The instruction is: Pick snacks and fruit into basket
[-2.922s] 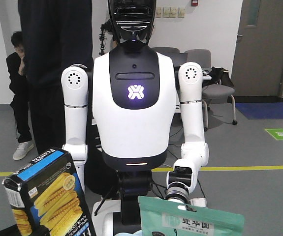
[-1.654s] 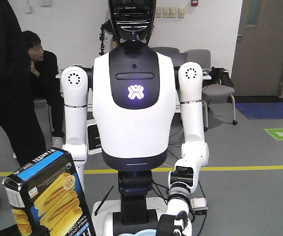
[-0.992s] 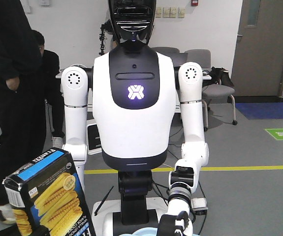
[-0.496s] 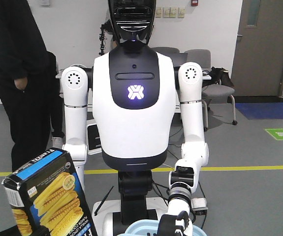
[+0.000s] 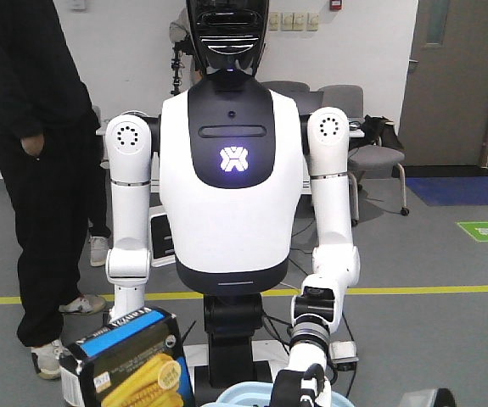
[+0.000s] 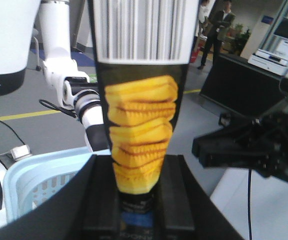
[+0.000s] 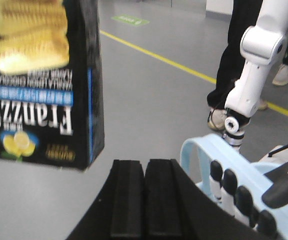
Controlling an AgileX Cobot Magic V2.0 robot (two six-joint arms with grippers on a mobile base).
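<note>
with left claw (image 6: 136,172) clenched on carton (image 6: 141,120) — swing to basket (image 6: 36,182) at 8 o'clock, release well inside; hold right claw (image 7: 145,170), clenched empty, aside.

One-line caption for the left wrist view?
Left gripper grips a black carton picturing yellow cobs; pale blue plastic basket alongside.

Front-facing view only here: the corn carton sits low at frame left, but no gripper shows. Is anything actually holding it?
Observer: Yes. The left wrist view shows the left gripper shut on the carton, a finger on each side.
Operator: And the right gripper?
Observer: Right wrist view: right gripper shut, pads together, nothing between them.
Operator: I only see a sliver of basket rim.
Observer: Left wrist view shows the basket has a slotted wall.
</note>
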